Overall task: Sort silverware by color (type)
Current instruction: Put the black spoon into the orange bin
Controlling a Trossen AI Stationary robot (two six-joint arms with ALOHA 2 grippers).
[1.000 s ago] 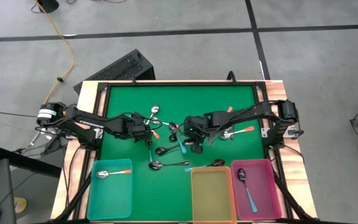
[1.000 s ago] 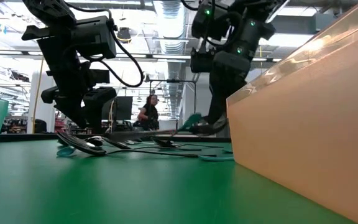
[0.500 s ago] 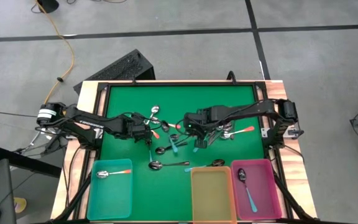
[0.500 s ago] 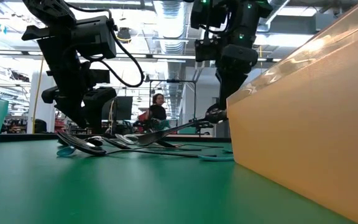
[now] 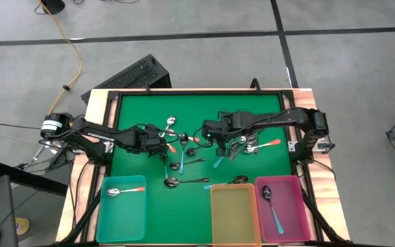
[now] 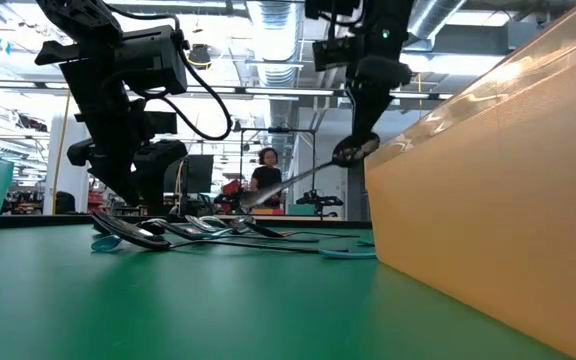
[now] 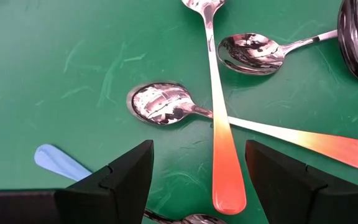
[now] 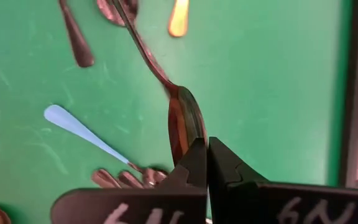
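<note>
My right end effector (image 8: 207,163) is pinched shut on the bowl of a dark spoon (image 8: 182,121), lifted just above the spoon pile (image 5: 184,147) mid worktop, so next I think it goes to a bin, while my left end effector (image 7: 197,180) hangs partly open, holding nothing.

A green-topped table (image 5: 252,110) carries a loose scatter of spoons (image 5: 184,161) around its middle, with teal (image 5: 124,213), yellow (image 5: 233,216) and pink bins (image 5: 290,218) along its near edge.
</note>
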